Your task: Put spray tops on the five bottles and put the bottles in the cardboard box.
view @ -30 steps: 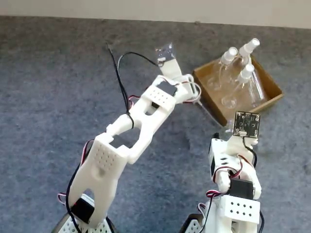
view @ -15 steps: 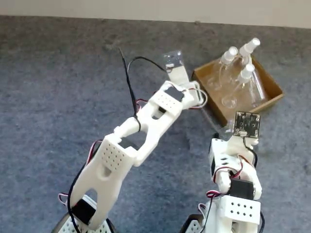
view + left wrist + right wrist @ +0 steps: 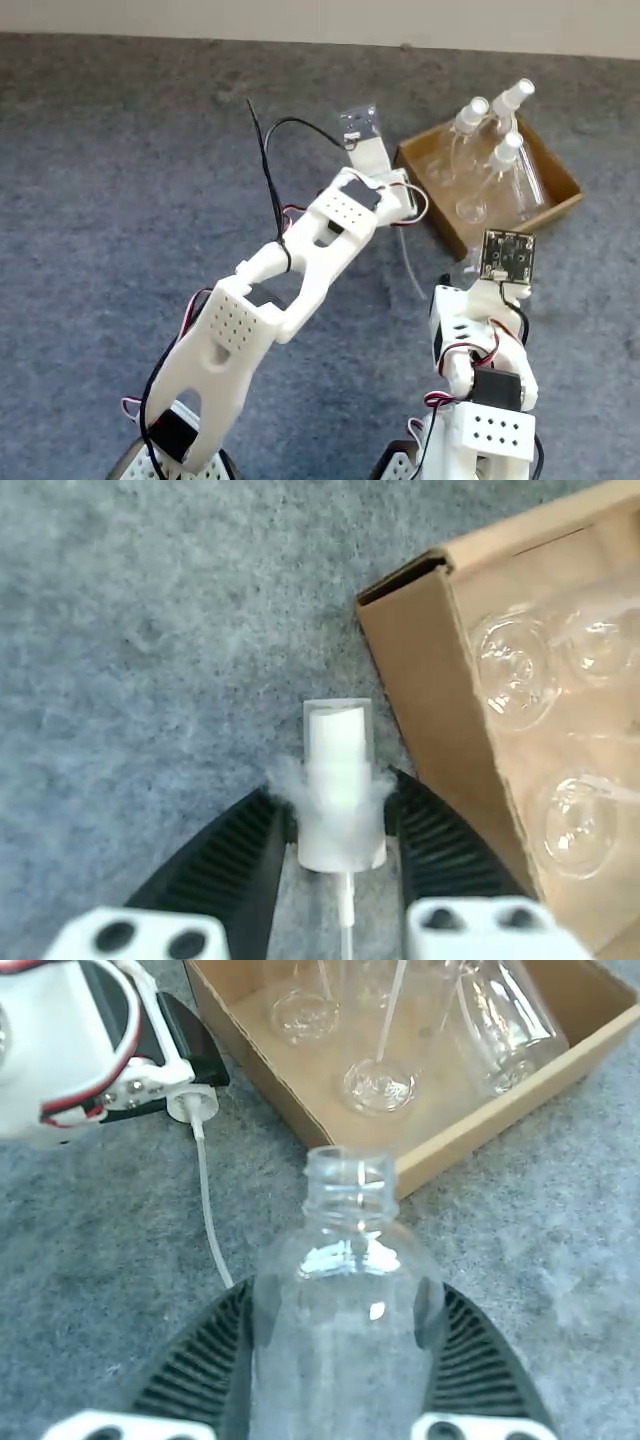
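Note:
In the high view my left gripper (image 3: pixel 358 127) is held beside the cardboard box's (image 3: pixel 556 158) left corner, shut on a white spray top (image 3: pixel 356 122) whose thin tube (image 3: pixel 405 262) trails down. The left wrist view has the spray top (image 3: pixel 338 798) pinched between the fingers of the left gripper (image 3: pixel 340 805), close to the box wall (image 3: pixel 440 690). My right gripper (image 3: pixel 345 1300) is shut on a clear bottle (image 3: pixel 345 1290) with a bare open neck, just in front of the box (image 3: pixel 500 1115). Three capped bottles (image 3: pixel 490 160) lie in the box.
Grey carpet covers the table all around. In the right wrist view the left gripper's spray top (image 3: pixel 190 1105) and its tube (image 3: pixel 210 1215) hang a short way from the bottle's neck. Open carpet lies to the left of the arms.
The left arm has swung right, closer to the box, and then shut its gripper on the spray top. The right arm and its bottle have stayed put.

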`<state>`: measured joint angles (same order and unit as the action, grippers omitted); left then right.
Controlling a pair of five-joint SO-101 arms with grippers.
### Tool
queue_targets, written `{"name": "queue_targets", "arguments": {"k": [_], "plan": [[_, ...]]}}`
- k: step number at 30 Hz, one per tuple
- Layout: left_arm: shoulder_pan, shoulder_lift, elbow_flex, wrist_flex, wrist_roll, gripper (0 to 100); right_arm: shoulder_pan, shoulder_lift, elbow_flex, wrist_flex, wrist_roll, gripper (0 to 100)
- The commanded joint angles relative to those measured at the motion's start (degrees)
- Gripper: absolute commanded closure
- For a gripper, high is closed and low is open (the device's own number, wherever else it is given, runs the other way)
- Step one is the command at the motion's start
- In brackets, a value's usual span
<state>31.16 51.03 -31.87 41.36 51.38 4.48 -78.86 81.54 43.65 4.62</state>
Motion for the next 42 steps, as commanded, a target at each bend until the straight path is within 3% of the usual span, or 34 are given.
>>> {"name": "queue_targets", "arguments": {"k": [1,9,15,17,20,24,34,42], "plan": [[-0.3,-1.5,-3.5,2.5,0.2,95,0.3,-0.8,-0.6,-1.5,-0.1,86.8],[-3.1,-10.3,-4.2,14.2,0.1,95,-4.4,-0.8,-0.6,-1.5,-0.1,86.8],[-6.4,-17.6,-4.1,16.7,-0.7,95,-7.4,-0.8,-0.6,-1.5,-0.5,86.8],[-8.3,-20.1,-4.1,16.8,-5.6,95,-9.5,-0.8,-0.6,-1.5,-0.5,86.8],[-10.9,-24.5,-4.1,18.9,-19.0,95,-13.7,-0.8,-0.6,-1.5,-0.5,86.8],[-12.0,-29.8,-3.9,26.2,-31.6,95,-19.6,-0.8,-0.6,-1.5,-0.3,86.8],[-15.6,-43.2,-3.9,42.9,-38.7,95,-31.0,-0.8,-0.8,-2.0,-0.2,86.8],[-16.9,-53.9,-3.9,51.5,-38.8,95,-34.9,-0.7,-0.6,-17.0,-0.2,87.1]]}}
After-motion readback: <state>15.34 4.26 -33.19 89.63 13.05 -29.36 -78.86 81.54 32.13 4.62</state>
